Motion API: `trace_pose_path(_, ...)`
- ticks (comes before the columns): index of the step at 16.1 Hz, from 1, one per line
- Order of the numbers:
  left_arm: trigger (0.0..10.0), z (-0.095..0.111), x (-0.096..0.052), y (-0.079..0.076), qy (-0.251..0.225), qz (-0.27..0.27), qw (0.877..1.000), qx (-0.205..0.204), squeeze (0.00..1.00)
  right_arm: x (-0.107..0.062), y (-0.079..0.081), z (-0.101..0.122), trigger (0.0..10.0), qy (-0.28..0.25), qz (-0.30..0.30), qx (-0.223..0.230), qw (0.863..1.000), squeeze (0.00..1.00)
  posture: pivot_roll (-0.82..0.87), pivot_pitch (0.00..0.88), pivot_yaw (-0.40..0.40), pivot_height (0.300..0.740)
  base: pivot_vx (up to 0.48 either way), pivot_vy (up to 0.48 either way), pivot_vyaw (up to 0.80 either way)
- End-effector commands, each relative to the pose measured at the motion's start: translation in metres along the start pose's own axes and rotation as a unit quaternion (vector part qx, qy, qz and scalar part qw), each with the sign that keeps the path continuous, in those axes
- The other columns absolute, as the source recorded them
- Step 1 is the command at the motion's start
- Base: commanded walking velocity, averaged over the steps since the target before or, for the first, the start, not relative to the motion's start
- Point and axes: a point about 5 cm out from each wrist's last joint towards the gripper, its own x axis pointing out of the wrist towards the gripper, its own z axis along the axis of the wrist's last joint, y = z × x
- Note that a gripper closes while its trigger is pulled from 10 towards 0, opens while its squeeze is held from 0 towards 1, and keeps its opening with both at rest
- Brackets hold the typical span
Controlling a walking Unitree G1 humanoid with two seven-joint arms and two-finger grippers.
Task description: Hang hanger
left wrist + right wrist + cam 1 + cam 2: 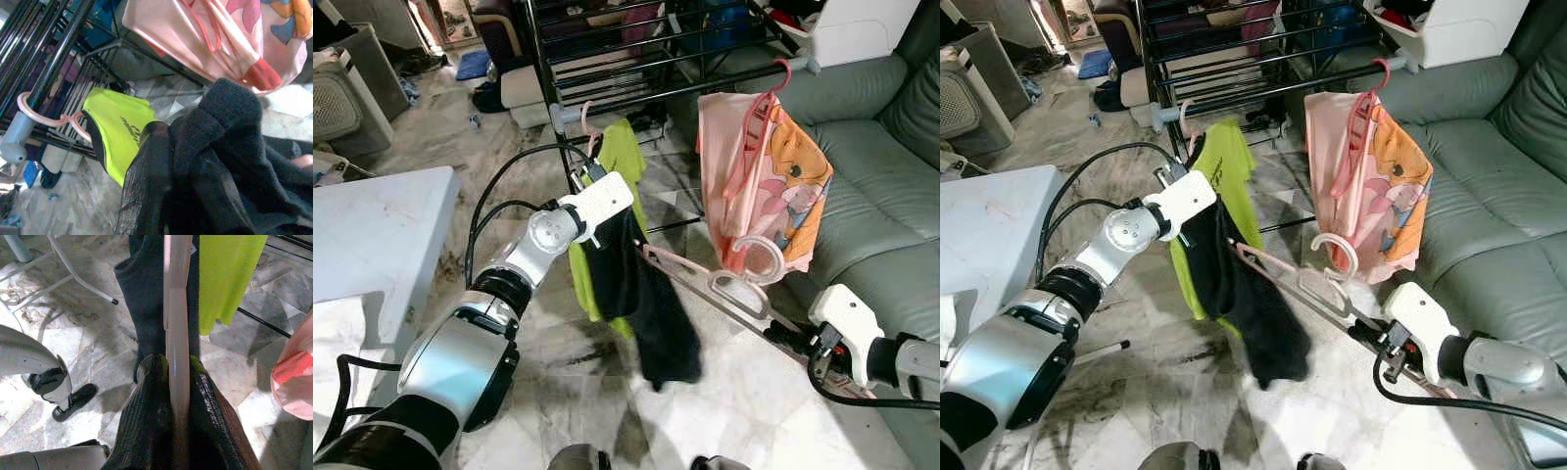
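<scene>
A pink hanger (705,282) in my right gripper reaches to a black garment (651,313) hanging from my left gripper, above the floor in front of the black drying rack (607,59). My right gripper (783,335) is shut on one arm of the hanger (176,357), the bar pinched between its fingers (146,406). The hanger's hook (756,257) curls up beside the hanging pink shirt. My left gripper (625,235) is buried in the black garment (220,171) at the hanger's other end, shut on the cloth, its fingers hidden by it.
A lime-green shirt (619,157) on a pink hanger and a pink cartoon shirt (764,176) hang from the rack's rail. A grey-green sofa (871,166) stands on the right, a white table (372,235) on the left. Marble floor lies below.
</scene>
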Motion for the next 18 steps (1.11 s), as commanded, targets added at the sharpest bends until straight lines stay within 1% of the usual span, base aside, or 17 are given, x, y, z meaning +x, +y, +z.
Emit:
trace_pose_path(1, 10.0, 0.002, -0.002, 0.014, 0.005, 0.026, 1.0, 0.015, 0.0, -0.005, -0.004, 0.008, 10.0, -0.008, 0.001, -0.014, 1.0, 0.0, -0.12, 0.0, 0.135, 0.74, 0.0, 0.0, 0.0)
trace_pose_path(5, 10.0, -0.01, -0.004, 0.011, 0.039, 0.022, 0.998, 0.038, 0.0, -0.013, -0.015, 0.009, 10.0, -0.001, -0.018, -0.019, 1.0, 0.0, -0.12, 0.0, 0.135, 0.74, 0.0, 0.0, 0.0)
trace_pose_path(7, 10.0, -0.007, -0.003, 0.012, 0.029, 0.025, 0.999, 0.026, 0.0, -0.011, -0.01, 0.01, 10.0, -0.001, -0.001, -0.013, 1.0, 0.0, -0.12, 0.0, 0.136, 0.74, 0.0, 0.0, 0.0)
trace_pose_path(8, 10.0, -0.002, -0.002, 0.012, 0.019, 0.023, 1.0, 0.01, 0.0, -0.007, -0.007, 0.009, 10.0, -0.002, 0.007, -0.01, 1.0, 0.0, -0.12, 0.0, 0.134, 0.74, 0.0, 0.0, 0.0)
trace_pose_path(10, 10.0, 0.002, -0.001, 0.012, 0.01, 0.021, 1.0, 0.015, 0.0, -0.002, -0.004, 0.007, 10.0, -0.005, 0.011, -0.005, 1.0, 0.0, -0.12, 0.0, 0.132, 0.74, 0.0, 0.0, 0.0)
trace_pose_path(13, 10.0, 0.002, -0.001, 0.011, 0.01, 0.026, 1.0, 0.014, 0.0, 0.004, 0.004, 0.008, 10.0, -0.01, 0.032, 0.008, 0.999, 0.0, -0.12, 0.0, 0.133, 0.74, 0.0, 0.0, 0.0)
trace_pose_path(16, 10.0, 0.001, 0.0, 0.01, 0.012, 0.027, 0.999, 0.013, 0.0, 0.003, 0.005, 0.007, 10.0, -0.01, 0.034, 0.012, 0.999, 0.0, -0.12, 0.0, 0.133, 0.74, 0.0, 0.0, 0.0)
trace_pose_path(18, 10.0, 0.005, 0.0, 0.01, 0.004, 0.018, 1.0, 0.008, 0.0, 0.004, 0.0, 0.004, 10.0, -0.002, 0.01, 0.002, 1.0, 0.0, -0.12, 0.0, 0.132, 0.74, 0.0, 0.0, 0.0)
